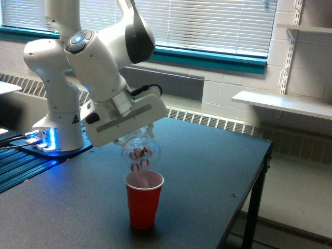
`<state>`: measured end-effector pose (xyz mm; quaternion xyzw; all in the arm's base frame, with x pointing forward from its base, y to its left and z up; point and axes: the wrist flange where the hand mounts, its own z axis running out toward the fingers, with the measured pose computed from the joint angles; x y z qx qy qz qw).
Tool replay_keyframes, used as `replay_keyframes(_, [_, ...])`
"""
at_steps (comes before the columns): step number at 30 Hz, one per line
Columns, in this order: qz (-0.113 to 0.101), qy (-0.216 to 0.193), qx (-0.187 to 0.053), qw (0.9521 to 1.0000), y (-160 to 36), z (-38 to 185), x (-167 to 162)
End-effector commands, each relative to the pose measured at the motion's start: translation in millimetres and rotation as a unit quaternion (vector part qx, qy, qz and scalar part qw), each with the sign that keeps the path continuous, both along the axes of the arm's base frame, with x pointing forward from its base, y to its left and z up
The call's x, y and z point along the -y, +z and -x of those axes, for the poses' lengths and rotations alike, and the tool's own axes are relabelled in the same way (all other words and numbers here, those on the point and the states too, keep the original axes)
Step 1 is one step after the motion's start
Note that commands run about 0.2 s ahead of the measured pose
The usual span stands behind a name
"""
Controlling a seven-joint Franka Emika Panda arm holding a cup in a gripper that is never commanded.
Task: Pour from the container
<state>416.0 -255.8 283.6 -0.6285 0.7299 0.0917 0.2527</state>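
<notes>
I'm seeing the clear cup (140,152) looking like thin glossy see-through plastic, the red cup (143,200) showing opaque smooth plastic, the table (207,171) appearing dark and matt, the arm (98,67) gleaming in glossy white casing.

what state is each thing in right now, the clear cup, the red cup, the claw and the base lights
clear cup: held by the claw, tipped over with its mouth toward the red cup, small reddish and pale pieces near its mouth
red cup: upright on the table, open top, directly under the clear cup
claw: shut on the clear cup, angled downward
base lights: lit blue
table: dark top, bearing the red cup
</notes>
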Motion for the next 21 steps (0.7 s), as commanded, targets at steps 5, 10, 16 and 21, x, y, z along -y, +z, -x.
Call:
replay_keyframes(5, [-0.018, -0.013, 0.001, 0.9998, -2.3, -3, 8])
replay_keyframes(10, [-0.021, -0.012, 0.004, 0.9997, -5.1, -5, 10])
replay_keyframes(16, [-0.019, -0.007, 0.006, 0.9998, -6.1, -11, 9])
replay_keyframes(21, [-0.003, 0.012, -0.001, 0.9999, -2.7, -21, 5])
